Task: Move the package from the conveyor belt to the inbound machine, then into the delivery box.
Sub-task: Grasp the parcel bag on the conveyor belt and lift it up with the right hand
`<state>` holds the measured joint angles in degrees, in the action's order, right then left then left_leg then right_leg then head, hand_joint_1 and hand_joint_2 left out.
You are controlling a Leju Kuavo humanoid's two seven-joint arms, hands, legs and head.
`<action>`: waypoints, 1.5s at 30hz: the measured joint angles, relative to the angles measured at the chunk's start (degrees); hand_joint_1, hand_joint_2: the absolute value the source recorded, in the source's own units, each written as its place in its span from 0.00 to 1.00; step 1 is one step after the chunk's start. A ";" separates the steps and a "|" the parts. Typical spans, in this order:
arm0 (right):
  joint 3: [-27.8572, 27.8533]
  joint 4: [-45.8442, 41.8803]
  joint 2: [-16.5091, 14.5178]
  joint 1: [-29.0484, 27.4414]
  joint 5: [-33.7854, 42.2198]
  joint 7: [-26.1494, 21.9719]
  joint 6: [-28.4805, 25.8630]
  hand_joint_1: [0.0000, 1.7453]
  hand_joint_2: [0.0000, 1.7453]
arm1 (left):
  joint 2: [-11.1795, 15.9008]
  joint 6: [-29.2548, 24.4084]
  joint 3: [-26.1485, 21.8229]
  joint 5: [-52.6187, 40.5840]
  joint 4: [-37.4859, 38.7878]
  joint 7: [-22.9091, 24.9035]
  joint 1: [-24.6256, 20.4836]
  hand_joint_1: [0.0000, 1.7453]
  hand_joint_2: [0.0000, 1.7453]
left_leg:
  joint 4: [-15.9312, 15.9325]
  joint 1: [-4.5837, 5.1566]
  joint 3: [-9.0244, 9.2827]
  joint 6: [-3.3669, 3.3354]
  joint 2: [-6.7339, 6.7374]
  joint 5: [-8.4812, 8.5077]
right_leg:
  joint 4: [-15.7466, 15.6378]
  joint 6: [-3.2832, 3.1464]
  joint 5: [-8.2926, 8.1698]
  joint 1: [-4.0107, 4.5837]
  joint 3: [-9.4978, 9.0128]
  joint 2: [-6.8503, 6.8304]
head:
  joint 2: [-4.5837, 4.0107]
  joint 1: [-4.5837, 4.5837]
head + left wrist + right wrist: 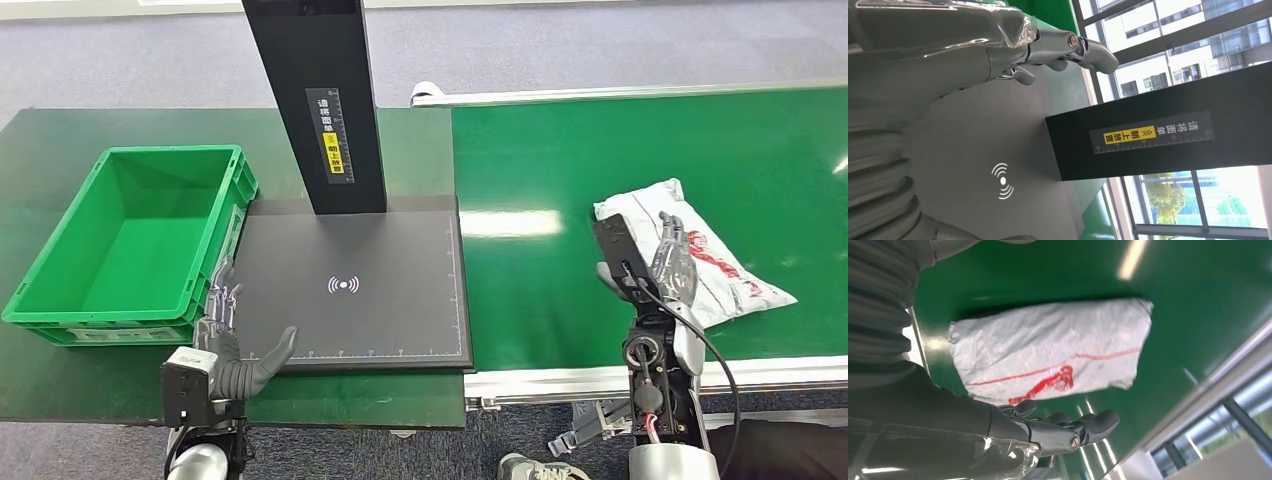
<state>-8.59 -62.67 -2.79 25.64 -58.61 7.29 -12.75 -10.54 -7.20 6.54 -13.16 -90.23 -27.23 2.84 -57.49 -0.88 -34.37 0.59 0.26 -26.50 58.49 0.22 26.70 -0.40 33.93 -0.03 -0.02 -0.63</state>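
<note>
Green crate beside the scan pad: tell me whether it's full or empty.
Empty. The head view looks straight into the green crate and shows only its bare green floor and walls; the package lies on the conveyor belt.

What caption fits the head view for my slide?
Right hand hovers open over the white package on the green conveyor belt.

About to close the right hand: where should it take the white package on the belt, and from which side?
Probably across the package's narrow width near its middle, coming down from above. It lies flat and soft on the conveyor belt, long axis slanting away from the right hand, which hovers open over its near-left part; its flat edges offer little to pinch.
</note>
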 joint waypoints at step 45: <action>5.27 10.66 2.20 1.42 -9.13 3.84 13.93 0.00 1.00 | -0.01 2.44 0.39 -1.01 0.03 1.58 -2.12 0.00 1.00 | 0.00 0.00 -0.01 0.00 -0.01 0.00 | -0.01 0.00 0.00 -0.01 0.01 0.00 | 0.00 0.00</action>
<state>-3.32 -52.01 -0.59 27.06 -67.73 11.13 1.18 -10.55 -4.76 6.93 -14.16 -90.20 -25.64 0.72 -57.50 -0.88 -34.37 0.59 0.25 -26.50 58.49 0.23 26.70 -0.40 33.94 -0.03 -0.01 -0.63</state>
